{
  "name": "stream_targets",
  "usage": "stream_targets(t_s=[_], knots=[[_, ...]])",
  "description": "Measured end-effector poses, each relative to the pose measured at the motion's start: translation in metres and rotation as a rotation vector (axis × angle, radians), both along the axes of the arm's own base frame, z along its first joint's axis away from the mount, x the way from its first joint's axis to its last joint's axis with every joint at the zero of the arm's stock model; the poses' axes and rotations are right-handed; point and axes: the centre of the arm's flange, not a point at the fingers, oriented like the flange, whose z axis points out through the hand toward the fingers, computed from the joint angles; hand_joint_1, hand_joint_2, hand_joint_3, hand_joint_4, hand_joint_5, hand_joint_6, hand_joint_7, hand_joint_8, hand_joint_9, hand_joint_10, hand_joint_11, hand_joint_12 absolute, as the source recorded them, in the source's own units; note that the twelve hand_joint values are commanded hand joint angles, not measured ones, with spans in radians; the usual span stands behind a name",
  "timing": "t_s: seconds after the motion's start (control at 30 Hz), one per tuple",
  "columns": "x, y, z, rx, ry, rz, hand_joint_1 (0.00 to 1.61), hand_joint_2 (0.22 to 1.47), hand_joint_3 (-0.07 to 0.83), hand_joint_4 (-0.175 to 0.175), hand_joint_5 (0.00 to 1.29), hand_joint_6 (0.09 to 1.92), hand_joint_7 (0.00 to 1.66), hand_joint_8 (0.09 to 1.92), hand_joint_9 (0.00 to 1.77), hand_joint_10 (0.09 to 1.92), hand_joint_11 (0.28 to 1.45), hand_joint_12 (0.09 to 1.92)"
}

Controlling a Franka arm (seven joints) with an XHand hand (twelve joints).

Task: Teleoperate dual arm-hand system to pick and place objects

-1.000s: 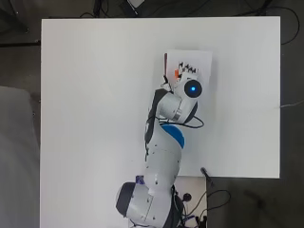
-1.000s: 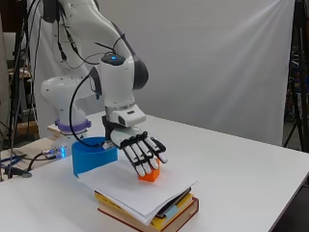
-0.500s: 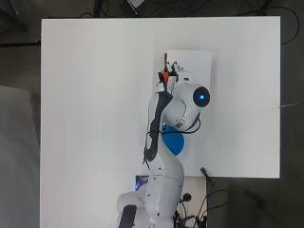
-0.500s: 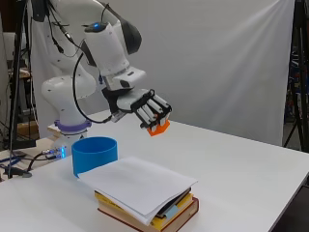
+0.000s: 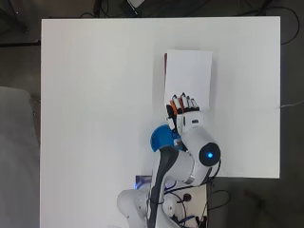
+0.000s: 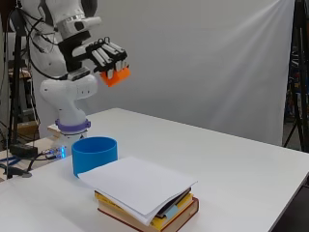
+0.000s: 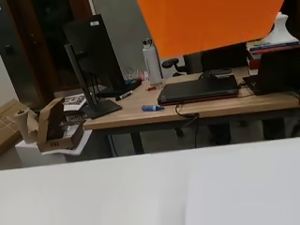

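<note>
Hand (image 6: 99,55) high above the book stack's edge nearest the arm base, fingers curled, pinching an orange block (image 6: 115,76). Blue cup (image 6: 94,155) sits nearer the base than the block; paper-topped book stack (image 6: 145,198) lies just beside the cup, farther from the base.

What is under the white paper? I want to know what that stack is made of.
Under the white paper lies a stack of books: a yellow one above a thicker dark one, with something blue tucked between. Their covers are hidden by the paper.
</note>
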Motion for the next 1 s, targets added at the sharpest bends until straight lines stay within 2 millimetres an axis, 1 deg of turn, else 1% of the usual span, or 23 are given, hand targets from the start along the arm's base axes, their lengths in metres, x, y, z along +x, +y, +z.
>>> stream_targets(t_s=[0.1, 0.23, 0.27, 0.3, 0.33, 0.4, 0.43, 0.5, 0.53, 0.57, 0.6, 0.63, 0.67, 0.7, 0.73, 0.77, 0.8, 0.83, 0.87, 0.9, 0.93, 0.97, 1.0], knots=[[-0.03, -0.011, -0.029, 0.009, 0.066, -0.023, 0.88, 1.27, 0.003, 0.175, 0.68, 1.48, 0.94, 1.92, 1.35, 1.92, 1.1, 1.92], [-0.053, -0.012, -0.054, 0.031, 0.124, -0.064, 0.86, 1.28, 0.005, 0.175, 0.66, 1.51, 0.9, 1.88, 1.31, 1.92, 1.08, 1.92], [-0.057, -0.01, -0.061, 0.034, 0.137, -0.069, 0.97, 1.28, 0.025, 0.049, 0.6, 1.51, 0.86, 1.79, 1.29, 1.92, 1.07, 1.92], [-0.061, -0.006, -0.069, 0.041, 0.154, -0.069, 1.05, 1.29, 0.041, -0.052, 0.55, 1.51, 0.82, 1.72, 1.27, 1.92, 1.06, 1.92], [-0.063, 0.0, -0.08, 0.05, 0.178, -0.063, 0.99, 1.29, 0.039, 0.014, 0.57, 1.52, 0.83, 1.76, 1.27, 1.92, 1.06, 1.92], [-0.069, 0.013, -0.102, 0.071, 0.229, -0.042, 1.08, 1.31, 0.031, -0.101, 0.52, 1.51, 0.76, 1.74, 1.23, 1.92, 1.04, 1.92], [-0.072, 0.02, -0.113, 0.079, 0.251, -0.029, 1.1, 1.32, 0.026, -0.137, 0.53, 1.54, 0.7, 1.71, 1.21, 1.92, 1.04, 1.92], [-0.079, 0.031, -0.132, 0.093, 0.287, -0.006, 0.93, 1.31, 0.008, 0.061, 0.59, 1.54, 0.73, 1.86, 1.21, 1.92, 1.04, 1.92], [-0.081, 0.035, -0.14, 0.1, 0.3, 0.009, 0.89, 1.3, 0.004, 0.117, 0.61, 1.53, 0.75, 1.9, 1.21, 1.92, 1.04, 1.92], [-0.083, 0.037, -0.146, 0.107, 0.308, 0.023, 0.86, 1.3, 0.003, 0.147, 0.61, 1.54, 0.77, 1.92, 1.22, 1.92, 1.04, 1.92], [-0.085, 0.037, -0.15, 0.114, 0.309, 0.034, 0.95, 1.33, 0.005, 0.036, 0.55, 1.54, 0.73, 1.9, 1.16, 1.92, 1.0, 1.92], [-0.086, 0.038, -0.154, 0.122, 0.313, 0.041, 1.02, 1.35, 0.006, -0.058, 0.5, 1.54, 0.7, 1.87, 1.09, 1.92, 0.94, 1.92], [-0.087, 0.039, -0.159, 0.131, 0.324, 0.044, 1.06, 1.37, 0.006, -0.116, 0.47, 1.54, 0.67, 1.85, 1.05, 1.92, 0.9, 1.92], [-0.087, 0.04, -0.164, 0.141, 0.341, 0.038, 1.07, 1.38, 0.006, -0.128, 0.44, 1.57, 0.65, 1.84, 0.94, 1.92, 0.8, 1.86], [-0.087, 0.04, -0.171, 0.151, 0.363, 0.027, 1.05, 1.4, 0.01, -0.11, 0.4, 1.64, 0.61, 1.86, 0.8, 1.92, 0.67, 1.73], [-0.088, 0.041, -0.18, 0.154, 0.386, 0.016, 1.03, 1.42, 0.01, -0.11, 0.38, 1.67, 0.59, 1.89, 0.73, 1.92, 0.6, 1.61], [-0.088, 0.042, -0.194, 0.153, 0.413, 0.003, 1.05, 1.42, 0.005, -0.134, 0.4, 1.63, 0.58, 1.92, 0.74, 1.92, 0.58, 1.59], [-0.089, 0.043, -0.207, 0.154, 0.435, -0.009, 0.95, 1.37, -0.01, -0.074, 0.36, 1.36, 0.52, 1.64, 0.68, 1.7, 0.55, 1.36], [-0.089, 0.043, -0.217, 0.154, 0.45, -0.017, 0.71, 1.24, -0.03, -0.058, 0.23, 0.88, 0.33, 1.09, 0.48, 1.19, 0.49, 0.92], [-0.09, 0.042, -0.224, 0.156, 0.461, -0.028, 0.41, 1.07, -0.036, -0.054, 0.12, 0.48, 0.18, 0.61, 0.29, 0.73, 0.45, 0.55], [-0.089, 0.041, -0.227, 0.156, 0.469, -0.043, 0.22, 0.95, -0.025, -0.05, 0.06, 0.25, 0.09, 0.31, 0.19, 0.42, 0.43, 0.3], [-0.088, 0.04, -0.227, 0.149, 0.48, -0.067, 0.11, 0.9, -0.015, -0.041, 0.03, 0.12, 0.04, 0.15, 0.16, 0.24, 0.42, 0.15], [-0.085, 0.041, -0.225, 0.137, 0.489, -0.095, 0.05, 0.87, -0.008, -0.03, 0.01, 0.09, 0.02, 0.09, 0.15, 0.14, 0.42, 0.09]])
